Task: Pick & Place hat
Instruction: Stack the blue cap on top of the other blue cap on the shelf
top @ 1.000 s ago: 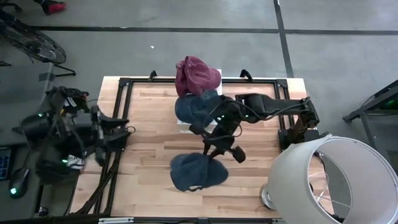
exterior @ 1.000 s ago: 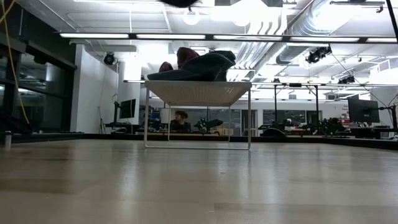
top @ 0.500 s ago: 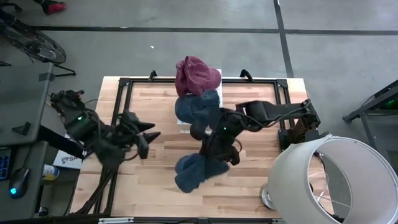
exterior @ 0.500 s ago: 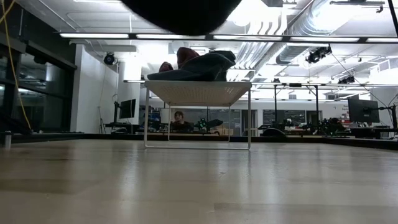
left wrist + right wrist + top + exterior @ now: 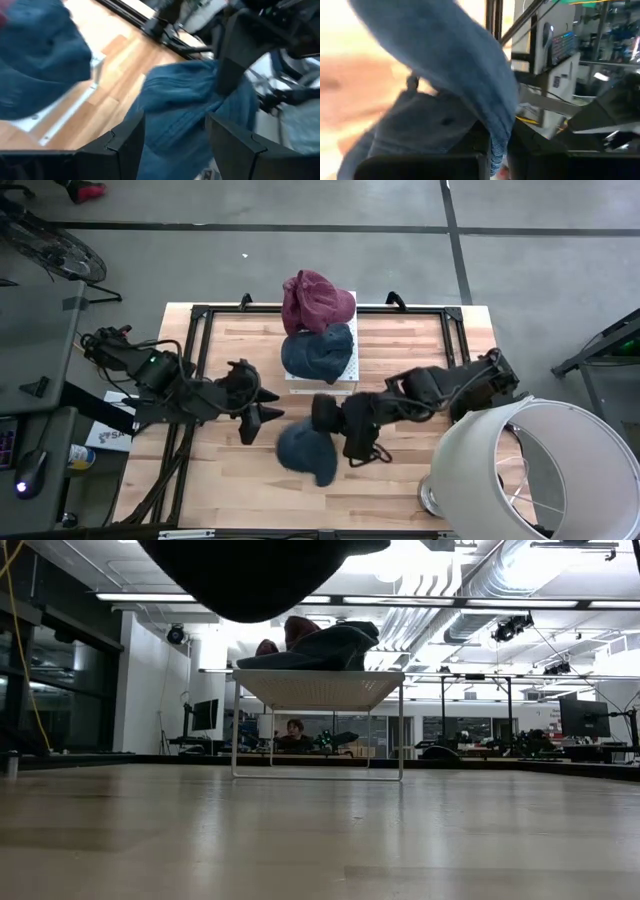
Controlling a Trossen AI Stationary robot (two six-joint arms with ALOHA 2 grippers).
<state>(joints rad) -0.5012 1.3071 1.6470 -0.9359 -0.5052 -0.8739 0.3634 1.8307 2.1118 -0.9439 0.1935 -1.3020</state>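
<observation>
From above: my right claw point(image 5: 335, 420) pinches a soft blue hat point(image 5: 305, 452) — limp, crumpled, hanging over mid-table, long axis slanting away from my fingers. My left claw point(image 5: 262, 408) sits just beside it, spread.

Low view: hat point(image 5: 255, 575) is a dark bulge at top.

Left wrist: hat point(image 5: 185, 107) ahead between my fingers.

Right wrist: fabric point(image 5: 455, 65) draped from my claw.

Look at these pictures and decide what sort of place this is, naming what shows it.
Probably a robotics lab or workshop: exposed ceiling ducts and strip lights, desks with monitors behind the wooden table, and a person seated at a workstation.
</observation>
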